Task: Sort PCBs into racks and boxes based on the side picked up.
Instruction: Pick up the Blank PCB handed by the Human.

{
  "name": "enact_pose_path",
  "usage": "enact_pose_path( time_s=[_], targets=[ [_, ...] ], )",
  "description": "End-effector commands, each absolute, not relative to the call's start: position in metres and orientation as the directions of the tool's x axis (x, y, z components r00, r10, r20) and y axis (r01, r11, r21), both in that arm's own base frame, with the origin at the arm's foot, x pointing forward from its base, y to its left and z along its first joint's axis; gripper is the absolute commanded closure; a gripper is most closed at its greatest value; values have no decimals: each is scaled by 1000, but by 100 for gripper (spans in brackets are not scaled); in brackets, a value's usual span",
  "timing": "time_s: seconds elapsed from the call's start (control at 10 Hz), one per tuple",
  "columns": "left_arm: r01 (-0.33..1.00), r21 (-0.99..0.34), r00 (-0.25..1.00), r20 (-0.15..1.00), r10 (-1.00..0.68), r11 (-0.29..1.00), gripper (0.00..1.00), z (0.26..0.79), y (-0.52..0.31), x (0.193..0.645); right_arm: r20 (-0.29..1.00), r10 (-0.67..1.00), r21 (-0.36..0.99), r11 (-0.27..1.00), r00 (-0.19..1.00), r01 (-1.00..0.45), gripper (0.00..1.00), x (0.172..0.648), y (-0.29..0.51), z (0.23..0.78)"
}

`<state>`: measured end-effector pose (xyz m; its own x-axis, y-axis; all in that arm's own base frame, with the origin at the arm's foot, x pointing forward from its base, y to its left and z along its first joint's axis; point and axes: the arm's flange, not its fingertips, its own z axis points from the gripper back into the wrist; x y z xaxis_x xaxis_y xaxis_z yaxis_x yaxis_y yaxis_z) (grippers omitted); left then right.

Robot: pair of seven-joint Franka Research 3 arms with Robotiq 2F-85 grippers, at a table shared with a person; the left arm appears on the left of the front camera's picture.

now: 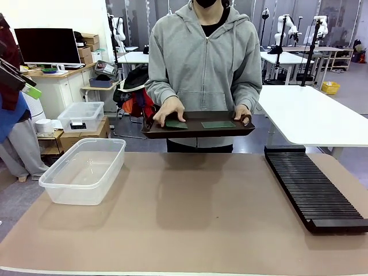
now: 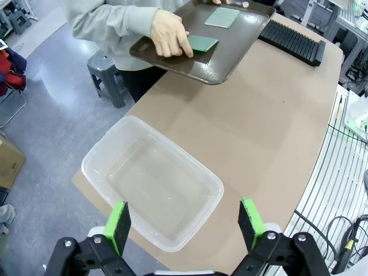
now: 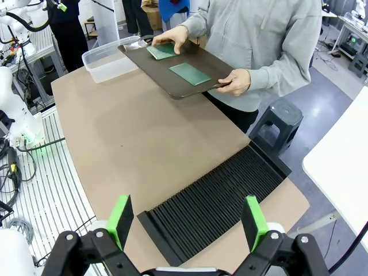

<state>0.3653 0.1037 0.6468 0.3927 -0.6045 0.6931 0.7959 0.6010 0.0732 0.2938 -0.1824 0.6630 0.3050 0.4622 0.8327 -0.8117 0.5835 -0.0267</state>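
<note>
A person at the far side holds a dark brown tray above the table edge. Two green PCBs lie on it: one under the person's fingers, the other lying free. They appear again in the left wrist view and the right wrist view. The clear box stands empty at the table's left. The long black slotted rack lies at the right. My left gripper hangs open high up, pointing toward the box. My right gripper hangs open high up, pointing toward the rack.
Brown paper covers the table. A smaller lidded tub sits on a low shelf beyond the left corner. A grey stool stands by the person. White tables stand at the back right.
</note>
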Motion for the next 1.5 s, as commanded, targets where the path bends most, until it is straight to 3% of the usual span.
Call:
enact_pose_path(
  time_s=[0.0, 1.4],
  targets=[
    [806, 67, 376, 709, -596, 589, 0, 646, 104, 368, 833, 463, -28, 582, 303, -813, 0, 294, -182, 662],
    [796, 73, 393, 693, -605, 601, 0, 647, 104, 365, 833, 463, -28, 582, 303, -813, 0, 294, -182, 662]
  ],
)
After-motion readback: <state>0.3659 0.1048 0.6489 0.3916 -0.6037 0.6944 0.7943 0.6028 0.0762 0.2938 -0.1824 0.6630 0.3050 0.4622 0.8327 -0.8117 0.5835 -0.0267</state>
